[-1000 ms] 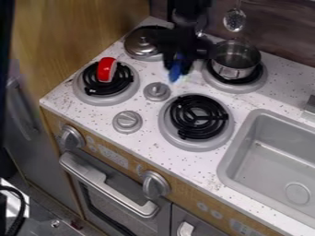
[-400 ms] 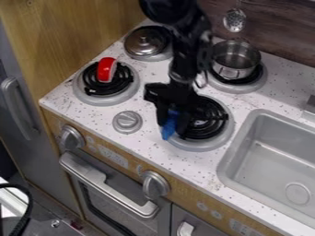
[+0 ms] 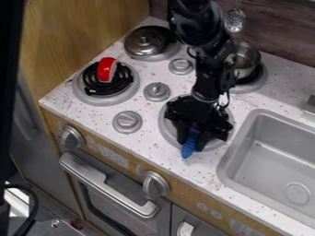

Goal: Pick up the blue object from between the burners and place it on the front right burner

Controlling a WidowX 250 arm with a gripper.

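Oven handle is the nearest big thing, a chunky grey bar slanting across the dark door, with a white handle on the cabinet just right of it. Two silver knobs stick out of the wood-look front panel above that, one near each end of the bar. Next up is the speckled white counter, and that's where the action is: the black gripper hangs over the front right burner, fingers clamped on a small blue thing. The blue thing's rounded end points down toward the counter's front edge, past the burner's near rim. Can't tell if it touches anything below. Grey sink is set into the counter right of that burner. Going left, three round grey dials run in a slanted row between the left and right burners. Front left burner has a curved red thing sitting up on its black coil. Further back, a round shiny metal lid lies on the back left burner, and a metal pot sits on the back right one, partly behind the arm. Farthest off, a slotted metal spoon hangs against the dark wood-look wall.
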